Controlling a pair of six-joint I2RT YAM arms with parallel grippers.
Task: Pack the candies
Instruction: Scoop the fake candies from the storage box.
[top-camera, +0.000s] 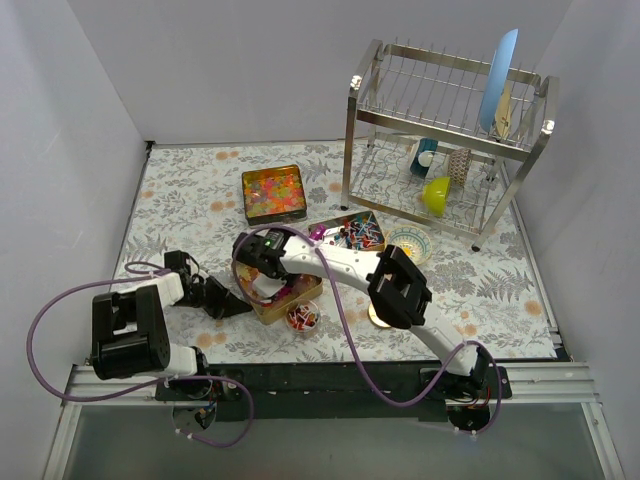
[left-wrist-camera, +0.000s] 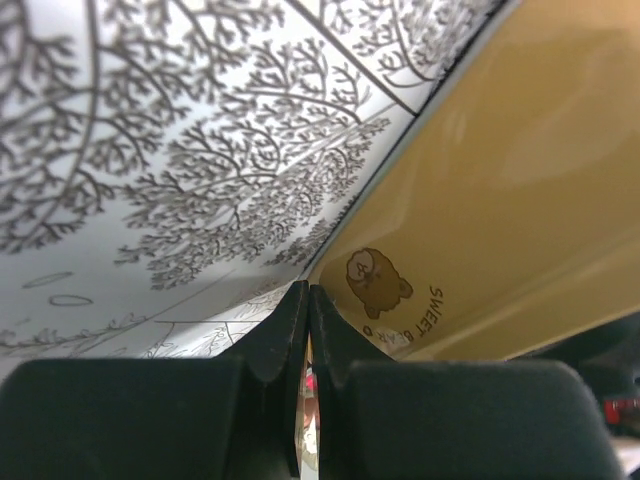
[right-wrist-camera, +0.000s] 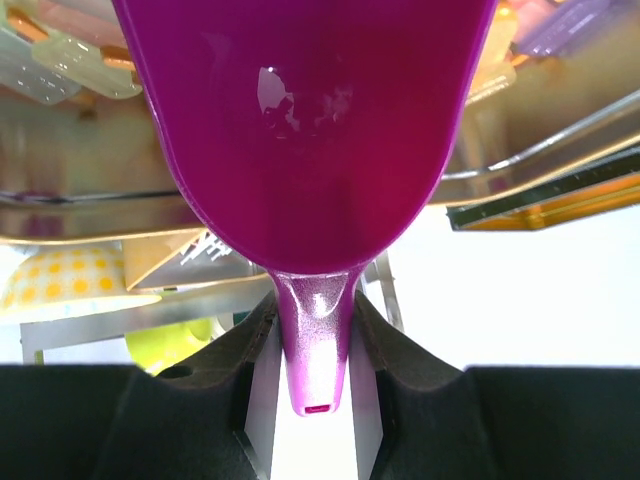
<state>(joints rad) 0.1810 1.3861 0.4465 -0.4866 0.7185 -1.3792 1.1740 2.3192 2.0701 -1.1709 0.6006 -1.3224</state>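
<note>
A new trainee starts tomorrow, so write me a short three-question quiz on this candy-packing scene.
1. True or false: the right gripper holds the purple scoop by its handle.
2. What is printed on the yellow tin beside the left gripper? A) HONEY BEE B) SWEET BEAR C) CANDY CAT
3. Fill in: the blue plate stands upright in the ___.
Key: 1 true; 2 B; 3 dish rack.
</note>
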